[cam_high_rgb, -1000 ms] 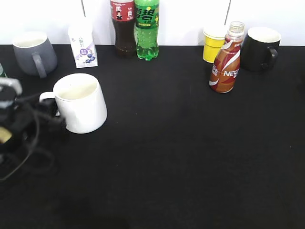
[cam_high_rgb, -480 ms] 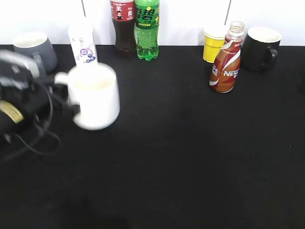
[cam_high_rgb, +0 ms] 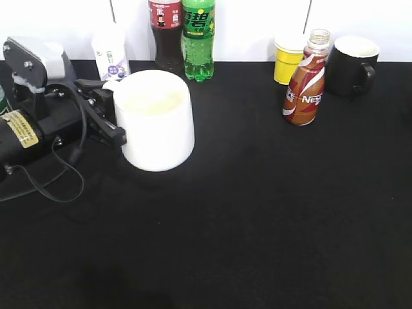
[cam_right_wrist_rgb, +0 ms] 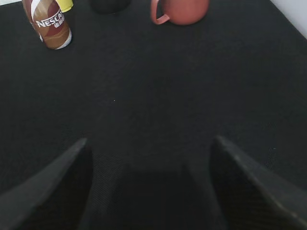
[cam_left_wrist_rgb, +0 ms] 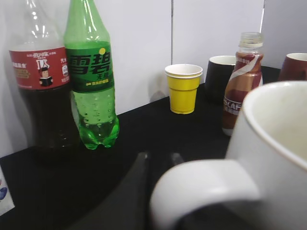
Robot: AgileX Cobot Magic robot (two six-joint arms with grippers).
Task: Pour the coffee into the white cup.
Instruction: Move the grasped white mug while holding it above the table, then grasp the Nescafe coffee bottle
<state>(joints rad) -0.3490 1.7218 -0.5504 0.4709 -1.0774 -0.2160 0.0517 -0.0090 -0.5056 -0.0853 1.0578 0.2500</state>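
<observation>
The white cup (cam_high_rgb: 158, 122) hangs left of centre above the black table, empty. My left gripper (cam_high_rgb: 106, 112) is shut on its handle; in the left wrist view the black fingers (cam_left_wrist_rgb: 158, 160) grip the white handle, with the cup (cam_left_wrist_rgb: 273, 158) filling the right side. The brown Nescafe coffee bottle (cam_high_rgb: 304, 80) stands upright, uncapped, at the back right; it also shows in the left wrist view (cam_left_wrist_rgb: 241, 81) and the right wrist view (cam_right_wrist_rgb: 48, 21). My right gripper (cam_right_wrist_rgb: 148, 148) is open and empty above bare table, outside the exterior view.
Along the back wall stand a cola bottle (cam_high_rgb: 166, 35), a green soda bottle (cam_high_rgb: 197, 38), a small milk carton (cam_high_rgb: 111, 55), a yellow paper cup (cam_high_rgb: 288, 58) and a black mug (cam_high_rgb: 351, 64). A reddish mug (cam_right_wrist_rgb: 180, 9) shows in the right wrist view.
My left gripper has carried the white cup by its handle from the left edge rightward and back toward the middle. The coffee bottle has not moved.
</observation>
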